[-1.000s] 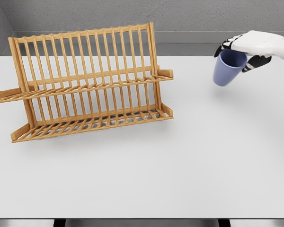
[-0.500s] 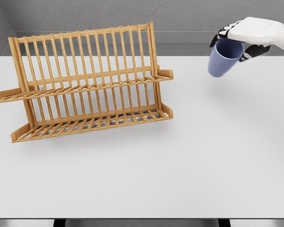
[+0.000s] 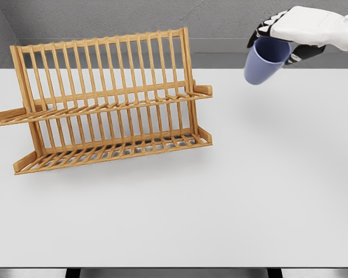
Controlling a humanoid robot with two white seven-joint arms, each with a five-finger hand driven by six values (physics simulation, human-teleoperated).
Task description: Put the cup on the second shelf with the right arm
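At two o'clock, clear above the table, the blue cup is gripped by its rim in the right robot hand, tilted, presumably for clearance toward the wooden rack at ten o'clock.

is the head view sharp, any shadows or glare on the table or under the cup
Head view: a sharp, evenly lit simulator render, no blur or glare on the white table. Only a soft, faint shadow lies under the wooden dish rack. The blue cup, gripped at its rim by the right hand, hangs tilted above the table with no distinct shadow below.
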